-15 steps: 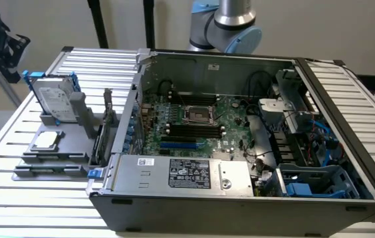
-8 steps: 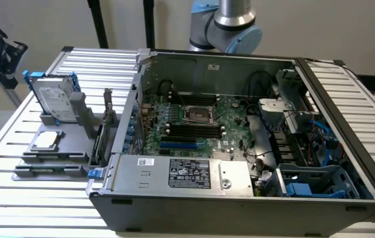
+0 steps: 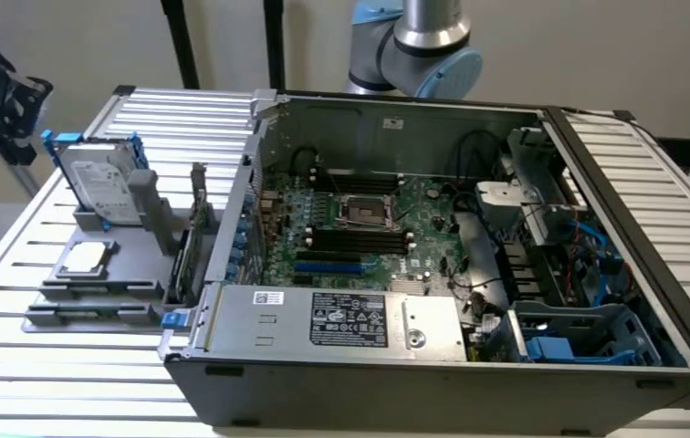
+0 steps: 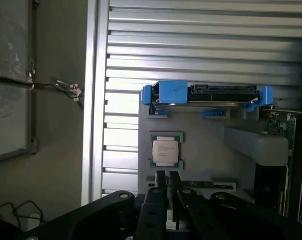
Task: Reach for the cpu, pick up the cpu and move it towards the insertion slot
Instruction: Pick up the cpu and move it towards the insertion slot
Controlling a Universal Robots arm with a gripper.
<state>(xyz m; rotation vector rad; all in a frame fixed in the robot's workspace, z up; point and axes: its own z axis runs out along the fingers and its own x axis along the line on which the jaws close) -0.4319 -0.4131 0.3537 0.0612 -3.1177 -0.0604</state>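
The cpu (image 3: 87,258), a small square chip with a silver top and tan rim, lies flat in a grey holder (image 3: 96,297) on the slatted table, at the exterior view's left. In the wrist view the cpu (image 4: 165,150) sits a short way beyond my gripper (image 4: 167,174), whose two dark fingers stand close together with nothing between them. The insertion slot (image 3: 363,212), a square socket with a dark centre and metal frame, sits on the green motherboard inside the open computer case. The arm's joints (image 3: 424,46) rise behind the case.
A silver hard drive with blue brackets (image 3: 101,187) stands upright in the holder just behind the cpu, and it is also the hard drive (image 4: 205,95) in the wrist view. The case wall (image 3: 242,228) separates holder and motherboard. A power supply (image 3: 333,319) and cables (image 3: 564,246) crowd the case.
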